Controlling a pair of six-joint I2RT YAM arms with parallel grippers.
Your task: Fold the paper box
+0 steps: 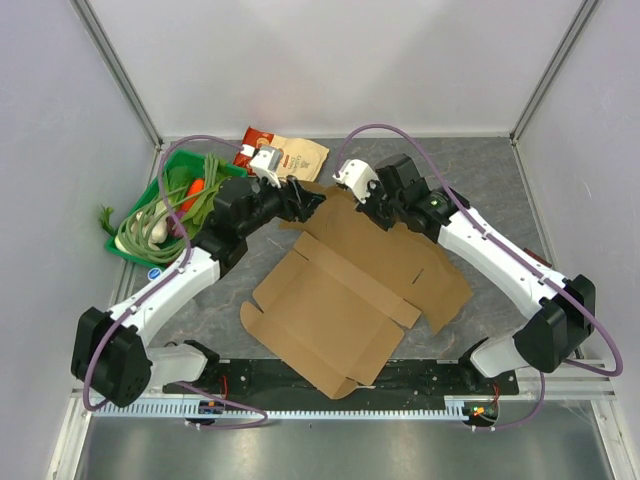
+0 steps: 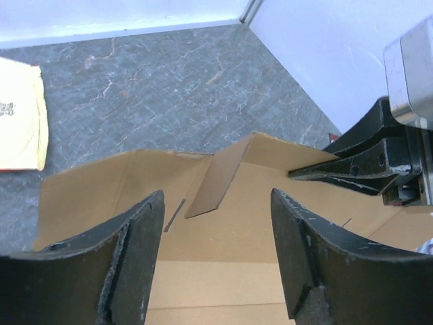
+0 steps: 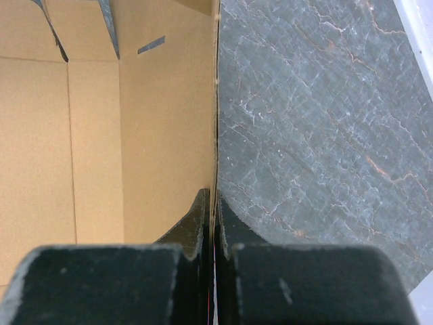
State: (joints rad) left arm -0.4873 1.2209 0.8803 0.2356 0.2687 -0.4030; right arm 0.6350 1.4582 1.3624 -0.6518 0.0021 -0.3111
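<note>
The paper box (image 1: pixel 340 300) was a flat cutout of plain brown corrugated cardboard, creased into panels with tabs. It lay on the grey table (image 1: pixel 490 190) between the arms. It sat diagonally, its length seemingly running near-left to far-right. A small flap (image 2: pixel 218 177) at the far end stood tilted up. The left gripper (image 2: pixel 216 196) hung there with its jaws apart. The right gripper (image 3: pixel 215 223) was pinched on the box's far edge.

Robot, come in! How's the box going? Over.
Left gripper jaws open over the paper box. Right gripper jaws shut on its edge. Box mostly flat, one flap up. Snack bag lies apart.
</note>
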